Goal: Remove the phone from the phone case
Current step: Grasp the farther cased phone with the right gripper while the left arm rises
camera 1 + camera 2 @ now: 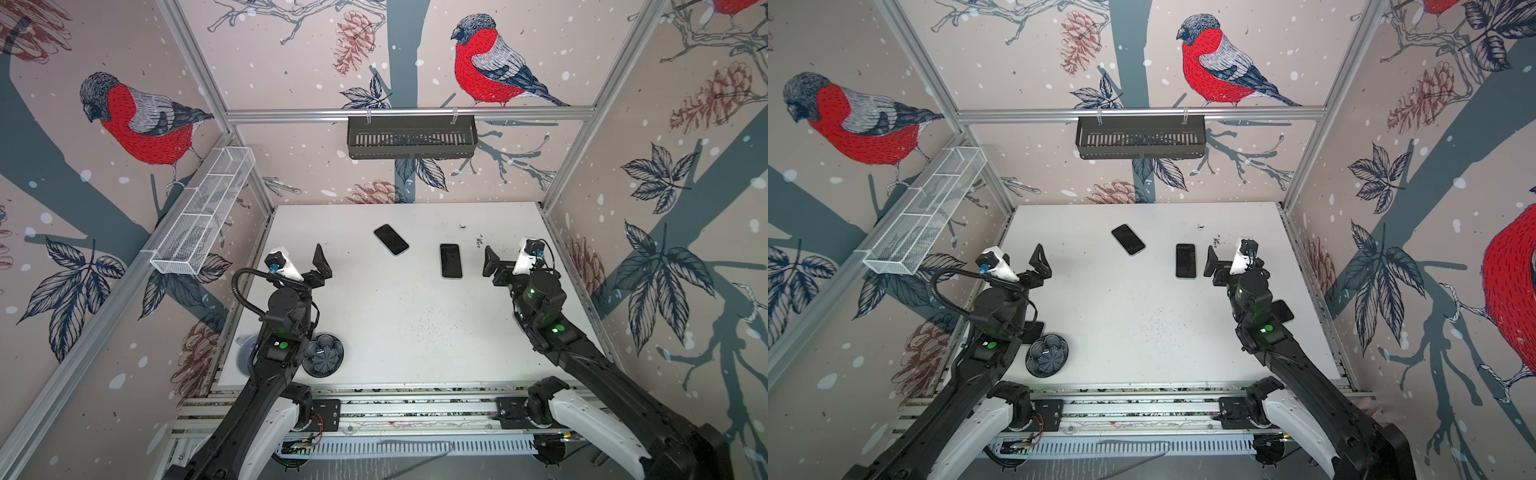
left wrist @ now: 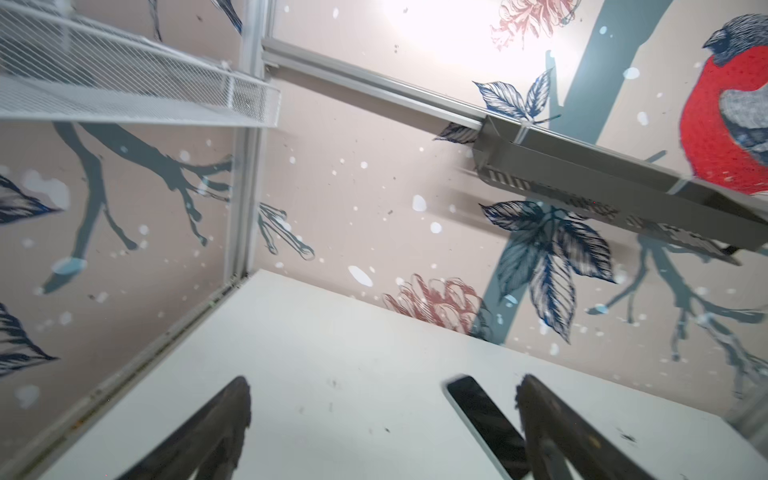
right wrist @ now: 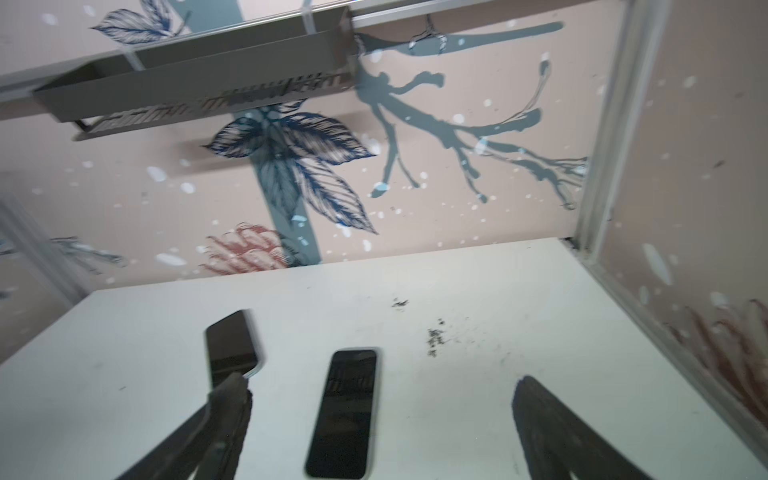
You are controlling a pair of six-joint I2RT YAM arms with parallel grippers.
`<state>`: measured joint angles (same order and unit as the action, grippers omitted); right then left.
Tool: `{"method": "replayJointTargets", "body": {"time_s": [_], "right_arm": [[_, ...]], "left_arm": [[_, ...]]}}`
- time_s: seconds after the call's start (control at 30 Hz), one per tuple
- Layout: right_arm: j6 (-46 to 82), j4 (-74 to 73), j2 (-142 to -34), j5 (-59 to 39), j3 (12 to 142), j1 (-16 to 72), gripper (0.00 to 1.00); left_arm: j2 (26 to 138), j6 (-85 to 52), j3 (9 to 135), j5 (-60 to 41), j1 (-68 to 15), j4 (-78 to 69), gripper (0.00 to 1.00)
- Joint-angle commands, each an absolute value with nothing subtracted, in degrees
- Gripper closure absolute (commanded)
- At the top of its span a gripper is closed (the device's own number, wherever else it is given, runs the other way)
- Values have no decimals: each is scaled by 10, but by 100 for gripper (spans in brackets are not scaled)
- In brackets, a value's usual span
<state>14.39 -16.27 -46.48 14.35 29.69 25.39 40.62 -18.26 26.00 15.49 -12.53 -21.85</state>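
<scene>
Slanted phone [image 1: 391,239] and straight phone [image 1: 451,260] lie apart on the table [image 1: 395,324].

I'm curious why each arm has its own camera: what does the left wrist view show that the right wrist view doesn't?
Left wrist only: the white mesh basket and a red bird print. Right wrist only: the straight phone. Both: the angled phone, the dark wall tray and the white table.

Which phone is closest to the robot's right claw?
The straight phone, lying well below and ahead of the open right gripper. The slanted phone lies farther away.
</scene>
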Motion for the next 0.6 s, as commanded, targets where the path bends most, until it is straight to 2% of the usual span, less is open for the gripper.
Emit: {"method": "replayJointTargets", "body": {"time_s": [0.0,0.17,0.33,0.57], "right_arm": [[213,6,-425,51,309,292,0],[257,74,-385,56,303,377,0],[270,93,-394,83,300,444,0],[298,132,-429,123,315,457,0]], "left_arm": [[403,-298,311,68,-128,75,2],[389,-322,320,42,-140,189,2],[368,-348,328,102,-198,229,2],[392,-344,348,128,-243,247,2]]}}
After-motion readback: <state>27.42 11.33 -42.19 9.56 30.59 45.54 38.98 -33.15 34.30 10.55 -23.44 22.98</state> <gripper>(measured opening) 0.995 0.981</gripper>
